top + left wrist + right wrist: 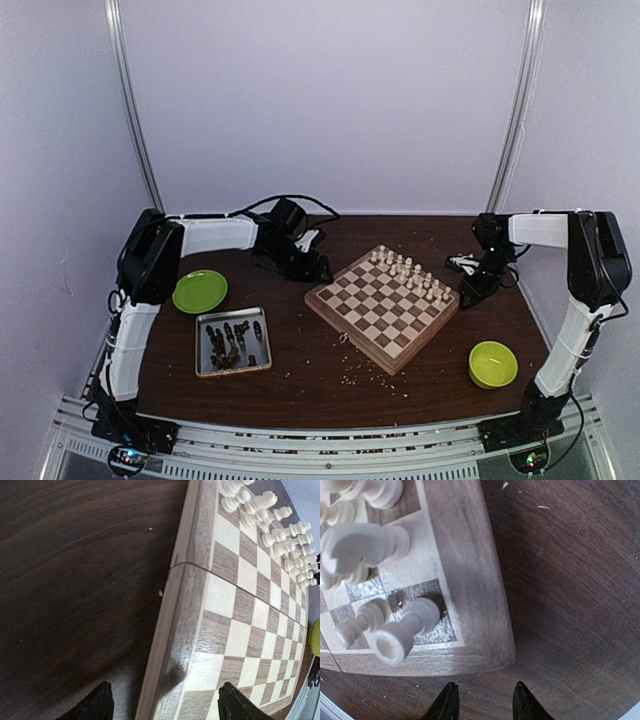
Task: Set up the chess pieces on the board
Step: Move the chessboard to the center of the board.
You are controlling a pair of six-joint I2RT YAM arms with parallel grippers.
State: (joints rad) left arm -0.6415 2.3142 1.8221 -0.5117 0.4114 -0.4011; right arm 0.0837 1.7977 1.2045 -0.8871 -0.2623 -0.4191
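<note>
The board [382,305] lies turned like a diamond at the table's middle. Cream chessmen [410,272] line its far right side. The dark chess pieces [230,340] lie heaped in a silver tray [203,368] at the front left. My left gripper [318,268] hovers at the board's left corner, open and empty. In the left wrist view my left gripper [165,711] straddles the board's border [172,645]. My right gripper [470,290] is at the board's right corner. In the right wrist view my right gripper [485,705] is open and empty, just off the corner [490,645], near a cream rook [405,627].
A green plate [200,291] sits behind the tray. A green bowl [493,364] sits at the front right. Small pale crumbs [350,375] lie scattered in front of the board.
</note>
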